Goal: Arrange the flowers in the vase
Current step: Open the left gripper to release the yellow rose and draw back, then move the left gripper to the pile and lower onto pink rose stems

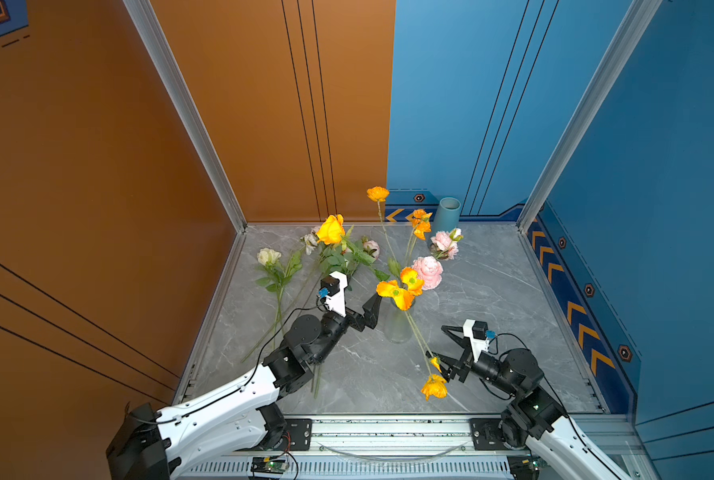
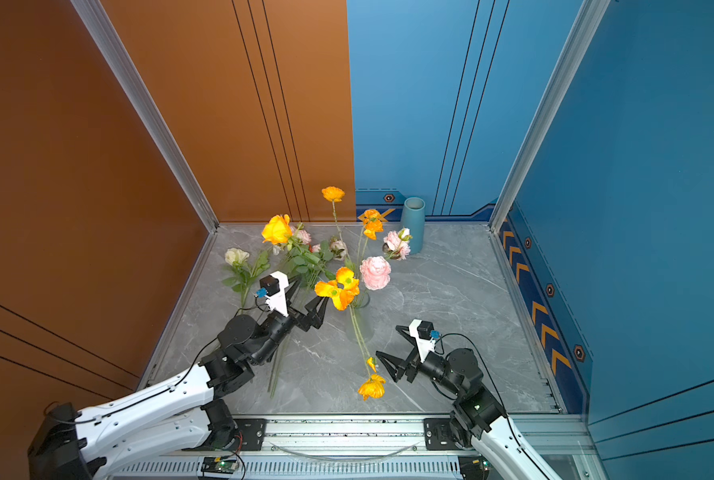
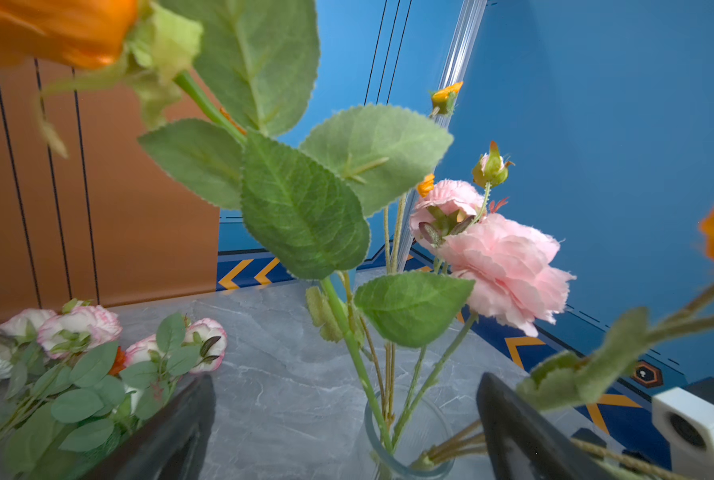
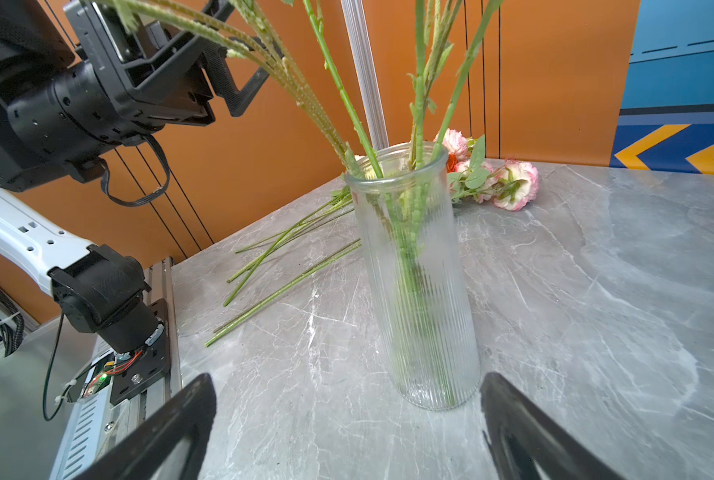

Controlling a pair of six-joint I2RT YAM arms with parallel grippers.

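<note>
Standing upright near the middle of the marble-look table [image 1: 509, 299], the ribbed glass vase [image 4: 423, 291] holds several of the flowers [image 2: 375, 272]. An orange rose [image 1: 331, 229] leans toward 11 o'clock and a tall orange bloom [image 1: 378, 193] rises at 12. A pair of orange poppies [image 1: 401, 289] hangs over the rim. A pink peony [image 1: 428, 272] and a pink carnation [image 1: 444, 245] lean toward 1, and a drooping orange poppy [image 1: 434, 387] hangs out toward 5.

The left gripper [image 2: 306, 300] sits at the vase's 10 o'clock, higher than the rim, its fingers spread wide and clamping nothing. In the left wrist view the rose's leafy stem rises between them, touching neither.

The right gripper [image 1: 438, 341] sits at the vase's 4 o'clock, facing the glass, also spread wide and empty. The drooping poppy's stem passes just beside one fingertip; contact cannot be judged.

Loose flowers lie flat at the vase's 10 to 11 o'clock: a cream-white bloom [image 1: 268, 256] and pink-edged buds [image 1: 371, 248]. A teal vase [image 1: 446, 214] stands by the back wall at 1 o'clock.
</note>
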